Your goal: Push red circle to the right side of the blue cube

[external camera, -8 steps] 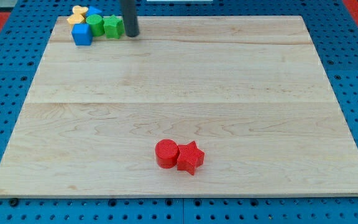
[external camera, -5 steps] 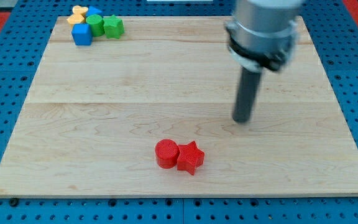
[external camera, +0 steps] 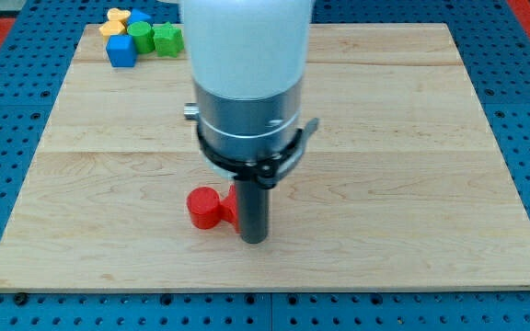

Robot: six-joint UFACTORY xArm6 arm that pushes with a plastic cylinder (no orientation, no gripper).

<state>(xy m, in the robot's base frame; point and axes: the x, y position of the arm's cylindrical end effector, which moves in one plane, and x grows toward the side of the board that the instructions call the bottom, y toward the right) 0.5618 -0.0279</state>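
The red circle (external camera: 204, 208) lies on the wooden board (external camera: 412, 184) low in the view, left of centre. My tip (external camera: 253, 239) stands just to its right and slightly lower. A sliver of a second red block (external camera: 231, 206) shows between the circle and the rod; the rod hides the rest. The blue cube (external camera: 121, 51) sits far off at the view's top left corner.
Around the blue cube are a yellow block (external camera: 113, 20), another blue block (external camera: 141, 17), a green circle (external camera: 140, 36) and a green block (external camera: 167, 39). The arm's large white and grey body (external camera: 247, 83) covers the board's upper middle.
My tip swept from the top left cluster to the right middle, then down to the red blocks. The red circle has shifted to the left; the red star is now mostly hidden.
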